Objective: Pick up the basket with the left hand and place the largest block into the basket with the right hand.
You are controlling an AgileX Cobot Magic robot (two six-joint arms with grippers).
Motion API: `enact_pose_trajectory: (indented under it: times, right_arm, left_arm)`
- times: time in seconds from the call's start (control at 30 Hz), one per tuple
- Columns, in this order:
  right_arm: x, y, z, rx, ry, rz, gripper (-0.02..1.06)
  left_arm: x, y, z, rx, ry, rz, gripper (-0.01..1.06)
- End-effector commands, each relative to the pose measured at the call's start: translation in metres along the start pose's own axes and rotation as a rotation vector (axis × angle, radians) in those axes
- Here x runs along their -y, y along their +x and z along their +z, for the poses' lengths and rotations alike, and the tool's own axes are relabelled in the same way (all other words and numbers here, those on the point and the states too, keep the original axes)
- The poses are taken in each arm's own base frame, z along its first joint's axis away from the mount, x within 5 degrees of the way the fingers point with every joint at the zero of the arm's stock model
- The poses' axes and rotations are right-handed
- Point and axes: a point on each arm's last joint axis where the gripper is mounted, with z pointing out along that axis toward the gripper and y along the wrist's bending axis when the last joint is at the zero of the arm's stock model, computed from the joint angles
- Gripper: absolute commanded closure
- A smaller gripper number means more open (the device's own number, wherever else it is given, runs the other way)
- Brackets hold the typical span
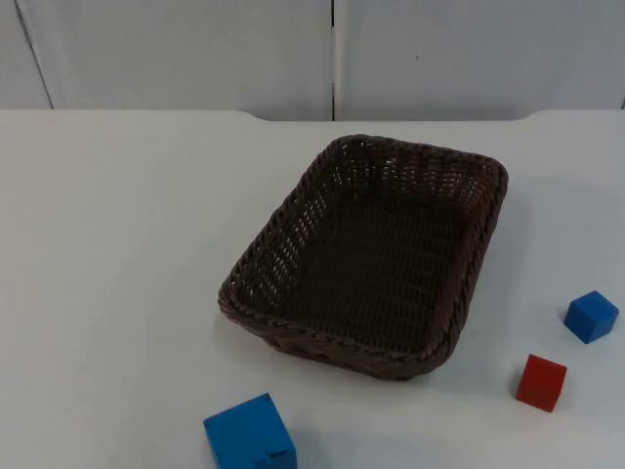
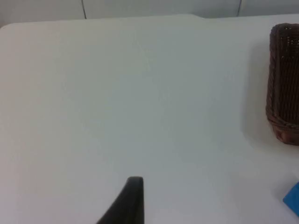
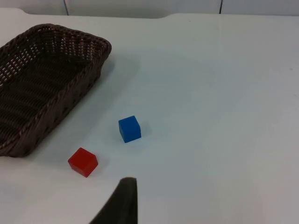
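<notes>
Hovering above bare white table top (image 2: 117,93), the left gripper (image 2: 133,186) shows one black fingertip in its wrist view, so whether it stands wide or narrow cannot be told. The dark brown woven wicker basket (image 1: 371,254) lies well apart from it, off to its right, with a corner of the large blue cube (image 1: 250,435) near it.

The right gripper (image 3: 125,186) likewise hangs over the table, and its spread cannot be told either. Just beyond it sit the small red cube (image 3: 83,161) and the small blue cube (image 3: 129,129), close together; the basket lies to their left.

From the top view, the basket rests empty mid-table, its long axis running from near-left to far-right. The large blue cube sits at the near edge, left of the basket's near end. No writing is readable.
</notes>
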Motion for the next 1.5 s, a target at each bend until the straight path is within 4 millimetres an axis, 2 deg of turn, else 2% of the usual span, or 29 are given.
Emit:
enact_pose_trajectory:
  times: [0.0,0.5,1.17,1.47]
  right_arm:
    - [0.000,0.000,0.000,0.006,0.004,0.002,0.00]
    - [0.000,0.000,0.000,0.006,0.004,0.002,0.00]
    - [0.000,0.000,0.000,0.006,0.004,0.002,0.00]
    - [0.000,0.000,0.000,0.006,0.004,0.002,0.00]
  left_arm:
    - [0.001,-0.003,0.003,-0.006,0.019,-0.023,0.00]
    - [0.002,-0.042,0.007,-0.020,0.056,-0.062,0.00]
    - [0.004,-0.061,0.032,-0.054,0.134,-0.101,0.00]
    - [0.005,-0.072,0.053,-0.075,0.184,-0.102,0.07]
